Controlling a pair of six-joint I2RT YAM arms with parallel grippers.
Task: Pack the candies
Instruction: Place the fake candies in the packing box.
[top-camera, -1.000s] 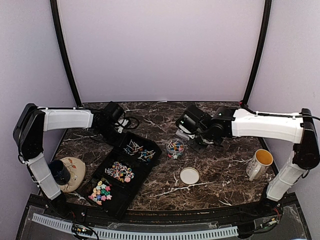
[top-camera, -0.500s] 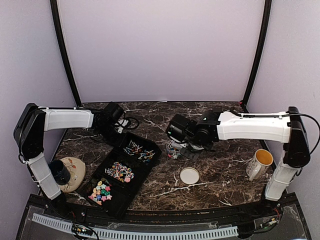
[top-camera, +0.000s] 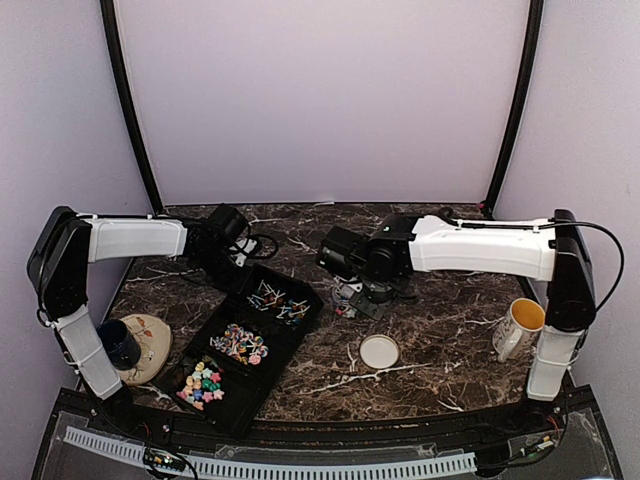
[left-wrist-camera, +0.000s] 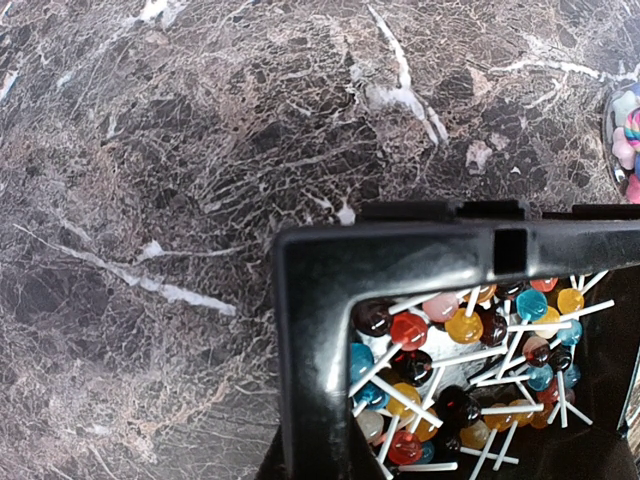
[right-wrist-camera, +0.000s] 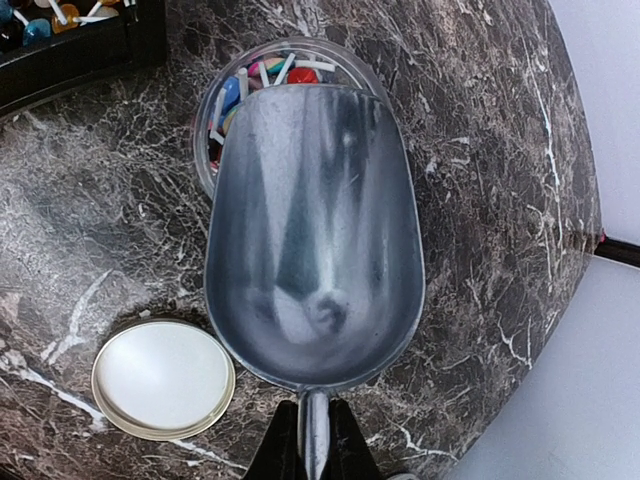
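The candies lie in a black tray (top-camera: 262, 385) with three compartments: lollipops (top-camera: 278, 300), round swirled sweets (top-camera: 240, 343) and pastel star pieces (top-camera: 203, 383). My left gripper (top-camera: 224, 266) is at the tray's far corner (left-wrist-camera: 310, 300), shut on its wall. The lollipops (left-wrist-camera: 450, 360) show beside it. A clear jar (right-wrist-camera: 205, 130) holds a few lollipops. My right gripper (right-wrist-camera: 305, 440) is shut on the handle of an empty metal scoop (right-wrist-camera: 315, 230), which hangs over the jar. From above, the right gripper (top-camera: 378, 296) and the scoop (top-camera: 350, 294) hide most of the jar.
A white jar lid (top-camera: 379, 351) lies on the marble, and in the right wrist view the lid (right-wrist-camera: 163, 378) sits left of the scoop. A cream mug (top-camera: 520, 325) stands at the right. A dark cup (top-camera: 120, 343) rests on a tan plate (top-camera: 152, 350) at the left. Cables (top-camera: 262, 243) lie at the front.
My right arm has swung left with the scoop, from right of the jar to over it. The left arm and the tray have not moved.
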